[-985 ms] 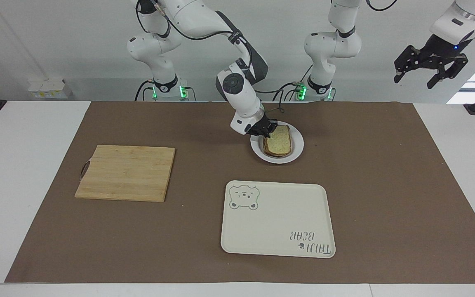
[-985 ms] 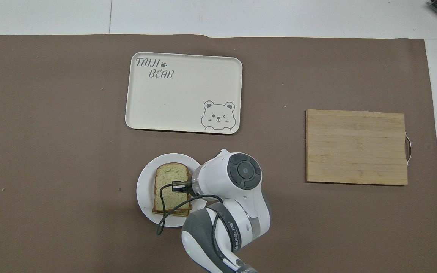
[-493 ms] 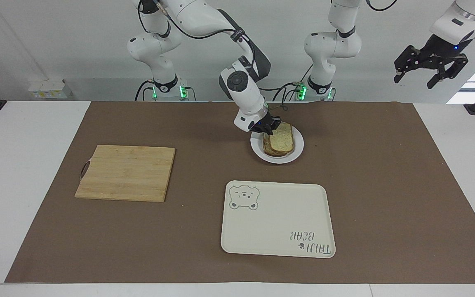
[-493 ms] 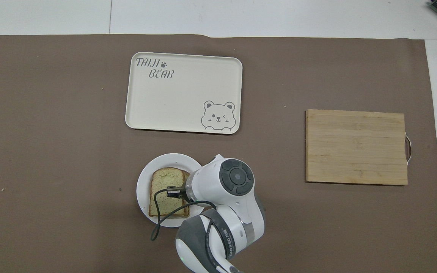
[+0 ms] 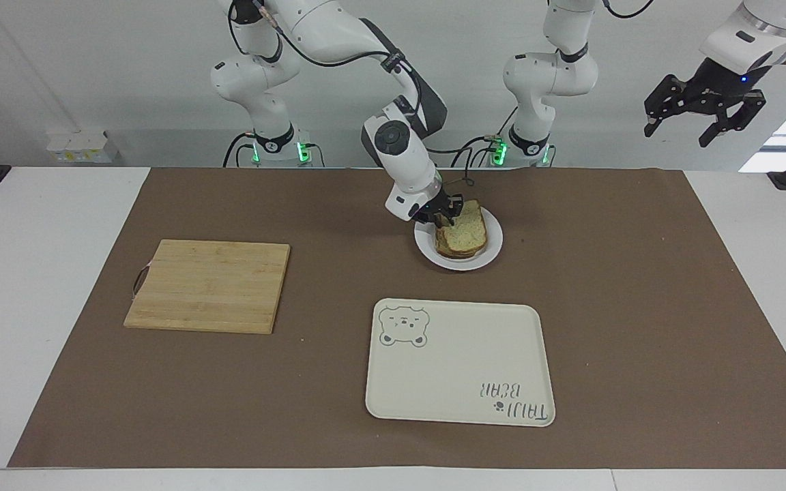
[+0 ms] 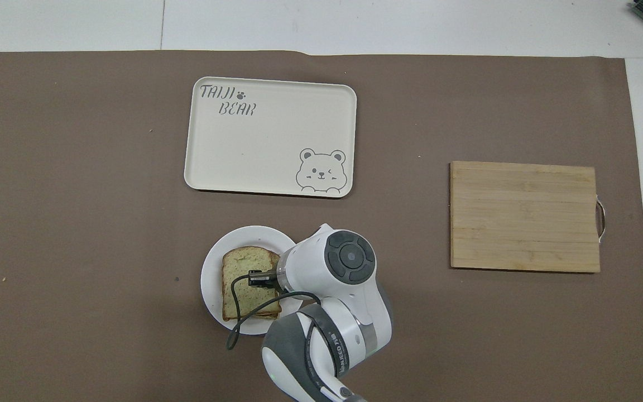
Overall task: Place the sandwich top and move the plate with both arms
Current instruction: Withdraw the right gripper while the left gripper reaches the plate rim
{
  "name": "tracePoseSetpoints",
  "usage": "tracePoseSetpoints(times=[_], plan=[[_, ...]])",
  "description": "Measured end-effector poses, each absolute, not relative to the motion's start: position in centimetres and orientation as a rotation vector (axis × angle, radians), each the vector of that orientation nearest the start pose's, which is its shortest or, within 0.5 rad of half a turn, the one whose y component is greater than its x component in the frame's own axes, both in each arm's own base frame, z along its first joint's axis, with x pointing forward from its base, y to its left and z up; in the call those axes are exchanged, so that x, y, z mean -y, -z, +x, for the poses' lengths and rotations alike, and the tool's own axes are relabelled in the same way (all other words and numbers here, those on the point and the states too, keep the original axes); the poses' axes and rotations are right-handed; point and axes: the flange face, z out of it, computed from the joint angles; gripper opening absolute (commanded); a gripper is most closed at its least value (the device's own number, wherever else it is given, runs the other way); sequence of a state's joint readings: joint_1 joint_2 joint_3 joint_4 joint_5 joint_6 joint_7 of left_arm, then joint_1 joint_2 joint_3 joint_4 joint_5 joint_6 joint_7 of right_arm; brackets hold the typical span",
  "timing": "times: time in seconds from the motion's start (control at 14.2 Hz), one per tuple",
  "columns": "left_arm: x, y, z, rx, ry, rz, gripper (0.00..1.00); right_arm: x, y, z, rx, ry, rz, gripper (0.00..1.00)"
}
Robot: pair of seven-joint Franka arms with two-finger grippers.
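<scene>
Right tool at bread on plate, grip unclear; left tool waits open. We should release fully, then lift straight.

Right gripper is angling down low at mid-tabletop; left gripper is hanging raised, fingers spread wide

You can see the sandwich top is still at the right tool, over the stack on the plate. The top slice is tipped upward at its edge. The left tool has stayed at about the same height.
</scene>
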State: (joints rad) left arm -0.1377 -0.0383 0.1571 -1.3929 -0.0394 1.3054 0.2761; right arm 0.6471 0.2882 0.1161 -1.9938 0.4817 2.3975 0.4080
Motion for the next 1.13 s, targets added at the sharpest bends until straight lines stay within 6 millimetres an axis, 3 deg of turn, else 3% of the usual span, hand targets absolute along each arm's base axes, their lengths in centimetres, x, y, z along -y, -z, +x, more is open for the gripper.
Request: tracePoseSetpoints(times=[0.28,0.49,0.77,1.13], plan=[[-0.8,-70.3,51.0,-0.421,-0.071,-3.164,1.0,-40.3,-33.2,46.4,0.113,-0.054,-2.856,1.0],[-0.8,-70.3,51.0,-0.421,-0.072,-3.165,1.0,-37.4,-34.0,48.9,0.118,0.011,-2.905,1.0],[-1.2,-70.3,51.0,-0.406,-0.072,-3.167,1.0,-30.8,-38.7,52.0,0.045,0.0,-2.974,1.0],[-1.7,-69.5,50.7,-0.394,-0.101,-3.173,1.0,-21.2,-44.2,54.9,-0.171,-0.064,-2.99,1.0]])
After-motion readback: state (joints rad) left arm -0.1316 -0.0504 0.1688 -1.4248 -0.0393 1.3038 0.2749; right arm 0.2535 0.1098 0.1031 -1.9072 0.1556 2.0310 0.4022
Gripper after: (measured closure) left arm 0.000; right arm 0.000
